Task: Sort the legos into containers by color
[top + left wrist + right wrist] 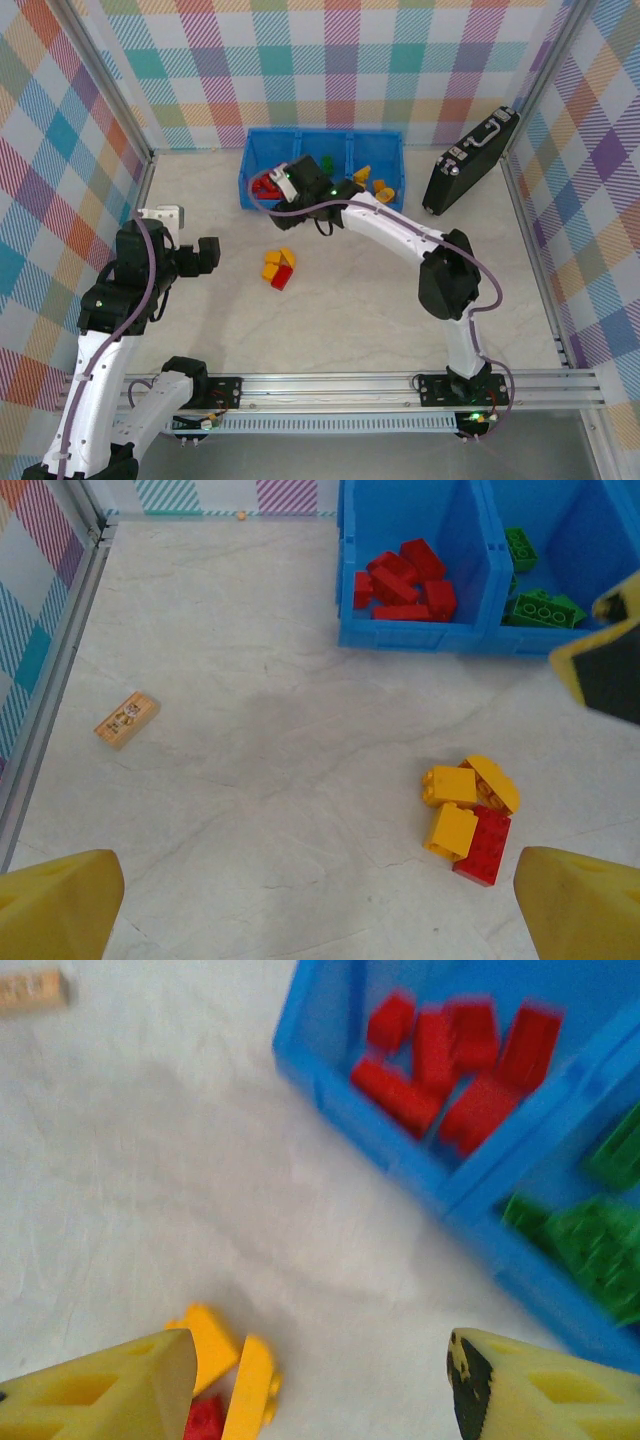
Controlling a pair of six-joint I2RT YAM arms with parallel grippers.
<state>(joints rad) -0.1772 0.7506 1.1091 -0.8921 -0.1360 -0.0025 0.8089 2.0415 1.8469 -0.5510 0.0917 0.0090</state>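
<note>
We find the bright blue ribbed plastic tray point(262, 150) at the back of the pale table point(350, 300). Its left compartment holds small red plastic bricks point(400, 580), the middle one green plastic bricks point(540, 605), the right one yellow plastic bricks point(375, 182). Before the tray lies a heap of yellow and red bricks point(279, 268). A small tan block point(127, 719) lies well left of the heap, and a black briefcase point(468, 165) stands right of the tray.

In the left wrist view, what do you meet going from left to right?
Small flat tan block → red plastic bricks → green plastic bricks, the two colours in adjoining compartments of the bright blue plastic tray.
</note>
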